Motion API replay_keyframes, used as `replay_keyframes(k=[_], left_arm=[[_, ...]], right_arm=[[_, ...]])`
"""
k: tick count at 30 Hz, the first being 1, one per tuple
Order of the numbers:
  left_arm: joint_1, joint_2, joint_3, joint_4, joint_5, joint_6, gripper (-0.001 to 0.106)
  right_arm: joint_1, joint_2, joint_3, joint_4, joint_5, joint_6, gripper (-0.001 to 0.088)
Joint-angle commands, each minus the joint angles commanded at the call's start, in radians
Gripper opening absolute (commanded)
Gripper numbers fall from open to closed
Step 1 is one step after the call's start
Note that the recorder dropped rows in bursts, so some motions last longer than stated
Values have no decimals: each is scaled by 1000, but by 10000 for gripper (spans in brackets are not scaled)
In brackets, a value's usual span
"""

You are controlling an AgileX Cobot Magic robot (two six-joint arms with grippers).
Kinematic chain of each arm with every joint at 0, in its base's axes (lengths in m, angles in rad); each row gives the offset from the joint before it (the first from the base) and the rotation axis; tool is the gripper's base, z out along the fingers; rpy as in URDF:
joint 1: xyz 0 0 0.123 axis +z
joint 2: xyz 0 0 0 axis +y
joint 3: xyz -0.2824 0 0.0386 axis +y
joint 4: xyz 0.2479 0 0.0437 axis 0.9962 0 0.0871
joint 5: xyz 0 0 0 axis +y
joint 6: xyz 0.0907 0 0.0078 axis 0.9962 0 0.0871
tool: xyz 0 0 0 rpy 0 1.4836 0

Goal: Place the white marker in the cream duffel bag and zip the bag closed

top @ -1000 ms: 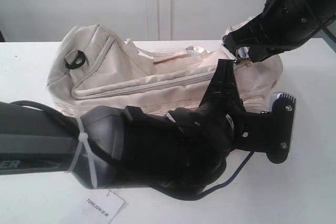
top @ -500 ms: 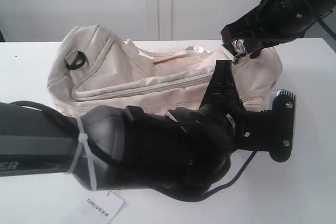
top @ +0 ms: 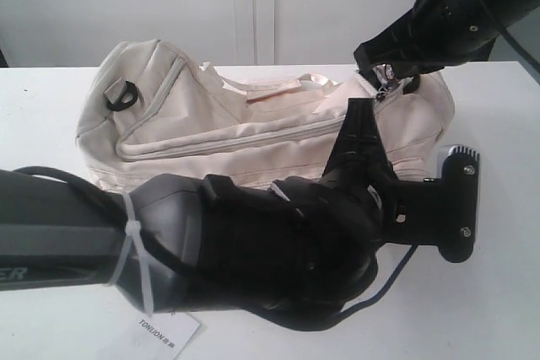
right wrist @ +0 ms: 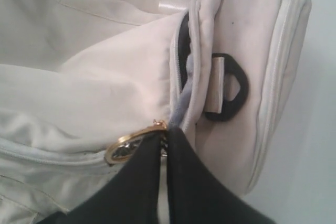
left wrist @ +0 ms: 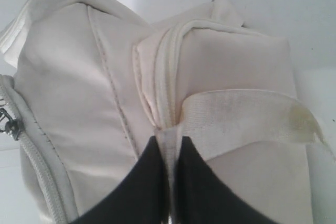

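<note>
The cream duffel bag (top: 211, 124) lies on its side on the white table. My left gripper (left wrist: 168, 140) is shut on a cream fabric tab (left wrist: 169, 136) at the end of the bag's top zipper; in the exterior view it (top: 361, 109) reaches the bag from the front. My right gripper (right wrist: 167, 132) is shut on the zipper pull with its gold ring (right wrist: 128, 145), over the bag's right end (top: 384, 82). A short stretch of zipper (right wrist: 182, 56) ahead of the pull still gapes dark. The white marker is out of view.
The left arm's bulky black body (top: 253, 250) fills the front of the exterior view. A black D-ring (right wrist: 231, 95) sits on the bag's end, another one (top: 122, 94) at its left. A white paper tag (top: 160, 335) lies at the table's front edge.
My right gripper has risen slightly with the zipper pull at the bag's right end. The left gripper has stayed in place, still pinching the tab.
</note>
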Motion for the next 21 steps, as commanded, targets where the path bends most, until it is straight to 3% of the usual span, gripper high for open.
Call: replay_keyframes(k=[5,12,21], left_arm=[[0,0,0,-12,0,0,0],[0,0,0,-23,0,0,0],[0,0,0,-31,-34,0,0]], right_arm=[[0,1,0,-47,-33,3,0],[0,10,0,-202,-67,152,0],[0,45,0,-202,-102,156,0]])
